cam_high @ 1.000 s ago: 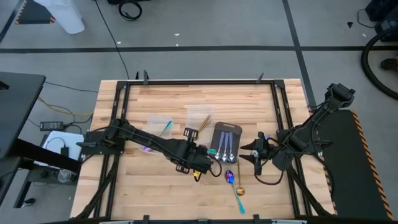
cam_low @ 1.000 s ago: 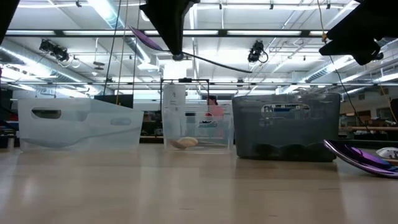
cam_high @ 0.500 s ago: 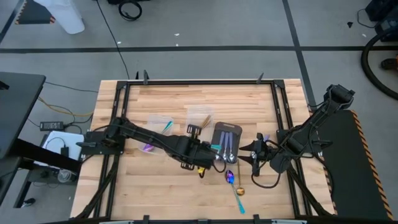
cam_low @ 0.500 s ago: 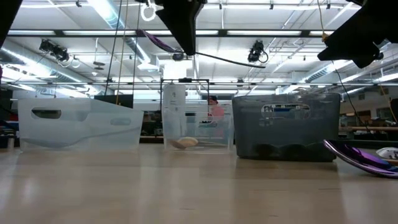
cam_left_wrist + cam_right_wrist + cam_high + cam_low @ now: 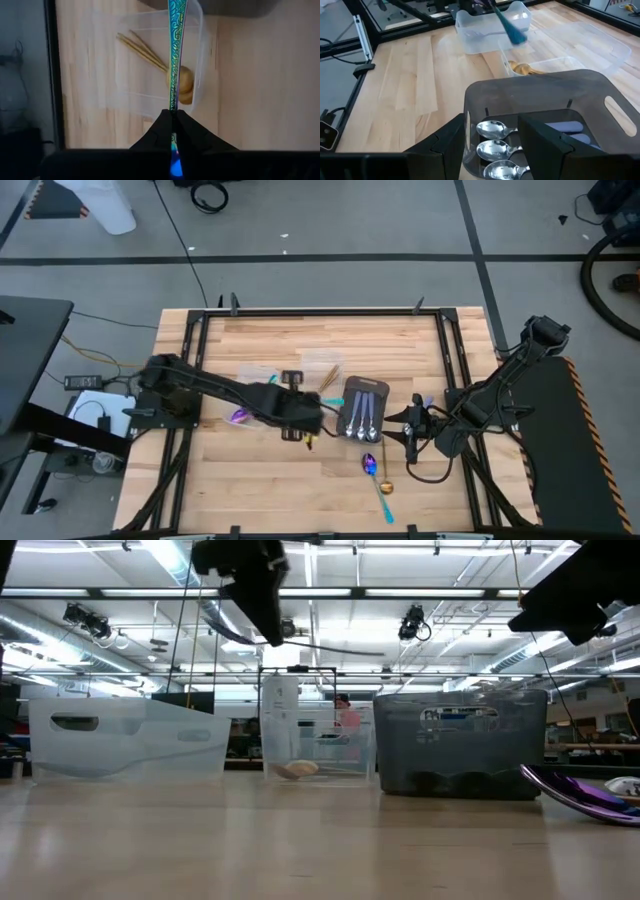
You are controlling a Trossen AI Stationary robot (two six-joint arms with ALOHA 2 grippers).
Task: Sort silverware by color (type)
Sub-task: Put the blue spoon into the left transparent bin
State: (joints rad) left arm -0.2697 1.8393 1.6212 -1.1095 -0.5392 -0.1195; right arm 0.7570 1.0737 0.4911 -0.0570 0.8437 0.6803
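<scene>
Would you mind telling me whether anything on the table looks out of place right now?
Three spoons lie loose on the bare wood beside the dark grey tray: an iridescent spoon, a gold spoon and a silver spoon with a lavender handle, outside any container. Nothing looks spilled or damaged.

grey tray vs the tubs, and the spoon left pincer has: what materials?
Grey tray: looks like smoky translucent plastic, spoons show through its wall. Tubs: clear, thin plastic. Spoon in left pincer: probably metal with iridescent teal coating, embossed handle.
</scene>
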